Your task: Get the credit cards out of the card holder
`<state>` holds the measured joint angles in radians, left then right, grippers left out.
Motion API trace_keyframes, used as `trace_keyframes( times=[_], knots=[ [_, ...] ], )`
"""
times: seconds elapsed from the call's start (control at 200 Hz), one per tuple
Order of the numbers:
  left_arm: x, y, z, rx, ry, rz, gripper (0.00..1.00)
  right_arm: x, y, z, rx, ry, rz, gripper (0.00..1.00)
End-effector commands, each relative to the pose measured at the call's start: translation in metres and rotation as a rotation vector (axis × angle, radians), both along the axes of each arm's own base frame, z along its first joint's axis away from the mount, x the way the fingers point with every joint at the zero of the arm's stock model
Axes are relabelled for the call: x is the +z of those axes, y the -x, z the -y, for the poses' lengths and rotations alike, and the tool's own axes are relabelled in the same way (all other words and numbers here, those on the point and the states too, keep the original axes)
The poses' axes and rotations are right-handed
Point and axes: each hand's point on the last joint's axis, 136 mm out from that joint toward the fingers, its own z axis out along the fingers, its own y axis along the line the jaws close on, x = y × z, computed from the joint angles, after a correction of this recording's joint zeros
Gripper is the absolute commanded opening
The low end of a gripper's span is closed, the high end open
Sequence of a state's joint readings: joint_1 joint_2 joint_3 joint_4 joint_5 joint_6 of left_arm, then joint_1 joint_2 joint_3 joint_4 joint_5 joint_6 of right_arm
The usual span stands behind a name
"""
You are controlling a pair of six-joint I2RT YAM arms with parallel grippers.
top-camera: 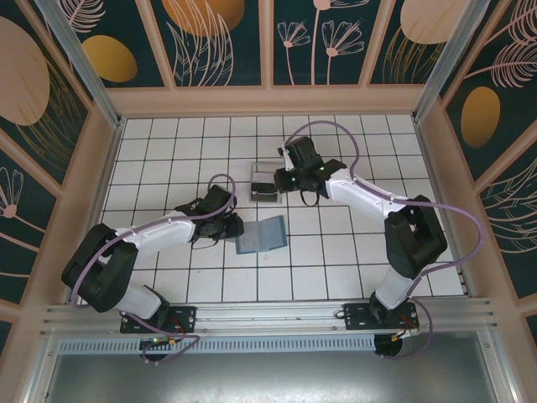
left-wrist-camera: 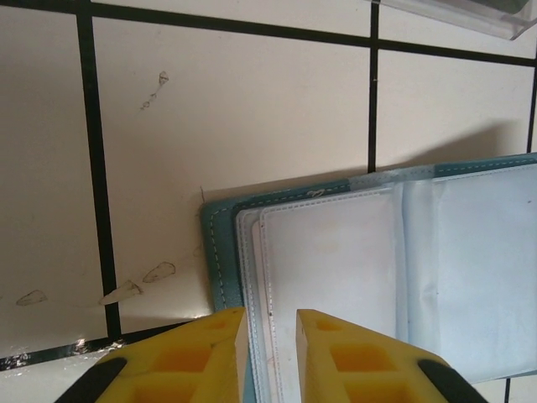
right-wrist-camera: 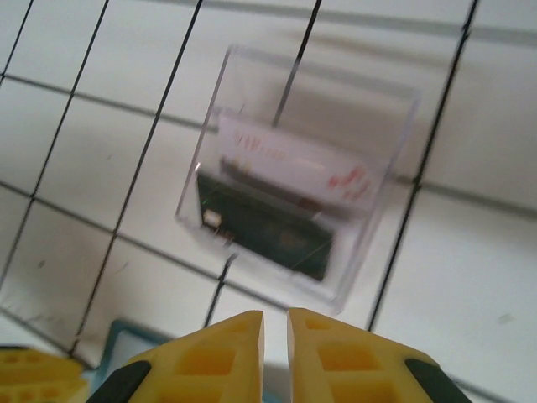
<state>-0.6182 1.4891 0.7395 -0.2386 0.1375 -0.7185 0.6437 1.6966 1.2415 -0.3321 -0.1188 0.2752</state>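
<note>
The slate-blue card holder (top-camera: 261,234) lies open and flat on the tiled table, its pale sleeves (left-wrist-camera: 377,269) facing up. I cannot tell whether a card sits inside them. My left gripper (left-wrist-camera: 270,317) stands over the holder's left stitched edge (top-camera: 235,227), its jaws a narrow gap apart with nothing pinched between them. Two credit cards lie in a clear tray (right-wrist-camera: 390,180): a white card (right-wrist-camera: 294,164) with red marks and a dark card (right-wrist-camera: 268,227). My right gripper (right-wrist-camera: 275,317) hovers at the tray's right side, almost closed and empty.
The clear tray (top-camera: 254,198) sits one tile behind the card holder; its corner shows in the left wrist view (left-wrist-camera: 470,13). A corner of the holder (right-wrist-camera: 126,344) lies just below the tray. Wooden walls ring the table; open tiles lie right and front.
</note>
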Motion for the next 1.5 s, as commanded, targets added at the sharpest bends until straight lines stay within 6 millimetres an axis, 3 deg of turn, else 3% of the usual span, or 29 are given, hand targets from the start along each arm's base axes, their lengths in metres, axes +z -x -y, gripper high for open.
trace_keyframes(
  times=[0.0, 0.31, 0.475, 0.736, 1.266, 1.496],
  knots=[
    [-0.009, 0.004, 0.004, -0.033, 0.008, -0.027, 0.23, 0.007, 0.032, -0.028, 0.022, -0.144, -0.098, 0.16],
    [-0.022, 0.006, 0.013, -0.074, 0.016, -0.077, 0.25, -0.003, 0.066, -0.047, 0.023, -0.09, -0.141, 0.17],
    [-0.018, 0.001, 0.015, -0.08, 0.018, -0.058, 0.25, -0.008, 0.081, -0.052, -0.012, -0.169, -0.219, 0.18],
    [-0.002, -0.008, -0.009, 0.034, -0.058, 0.023, 0.25, -0.032, 0.098, -0.057, -0.049, -0.192, -0.344, 0.23],
    [0.024, 0.001, -0.052, 0.177, -0.104, 0.142, 0.25, -0.064, 0.113, -0.115, 0.048, -0.208, -0.476, 0.27],
    [0.038, 0.001, -0.057, 0.2, -0.08, 0.197, 0.26, -0.08, 0.119, -0.123, 0.059, -0.179, -0.516, 0.28]
  ],
)
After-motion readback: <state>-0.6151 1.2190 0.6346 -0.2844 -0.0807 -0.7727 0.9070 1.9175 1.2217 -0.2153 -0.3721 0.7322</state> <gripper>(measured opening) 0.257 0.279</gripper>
